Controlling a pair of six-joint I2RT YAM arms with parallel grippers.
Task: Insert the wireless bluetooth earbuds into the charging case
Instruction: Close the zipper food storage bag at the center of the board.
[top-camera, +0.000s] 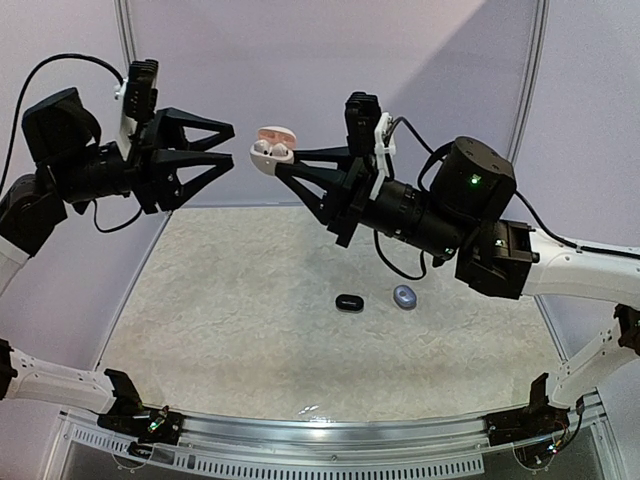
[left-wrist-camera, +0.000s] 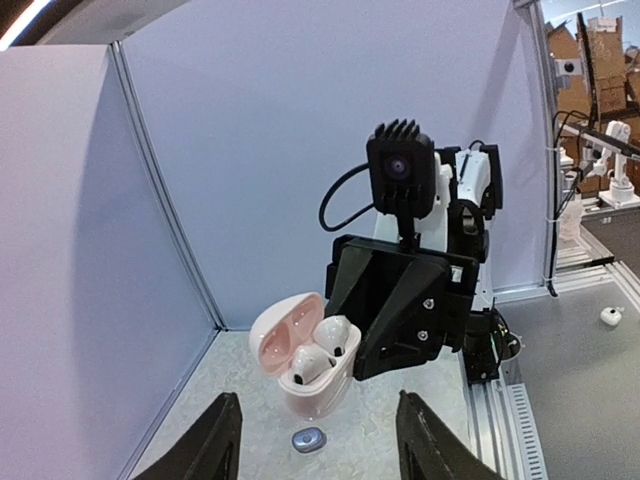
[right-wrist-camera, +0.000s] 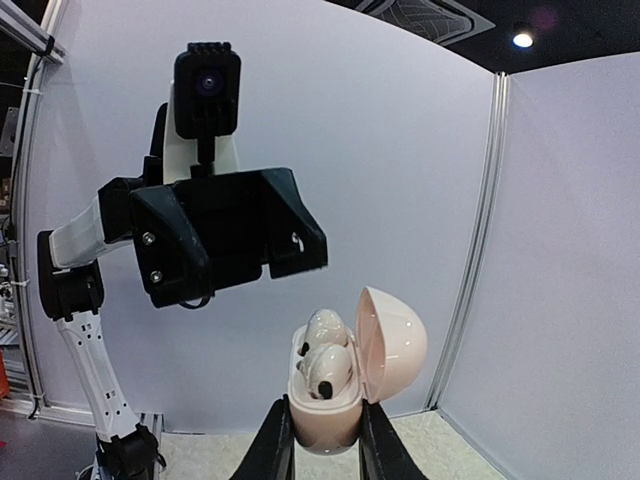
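Note:
My right gripper (top-camera: 282, 166) is shut on a pale pink charging case (top-camera: 268, 152) and holds it high above the table, lid open. Two white earbuds (right-wrist-camera: 327, 365) sit in its sockets, seen in the right wrist view and in the left wrist view (left-wrist-camera: 318, 350). The case body (right-wrist-camera: 325, 405) is pinched between the right fingers. My left gripper (top-camera: 226, 145) is open and empty, its tips just left of the case and apart from it. A black case (top-camera: 348, 301) and a silvery-grey case (top-camera: 404, 296) lie shut on the table. Black and grey earbuds are not in view.
The table has a mottled white mat (top-camera: 250, 330) with pale walls on three sides. The silvery-grey case also shows on the mat below the held case in the left wrist view (left-wrist-camera: 309, 439).

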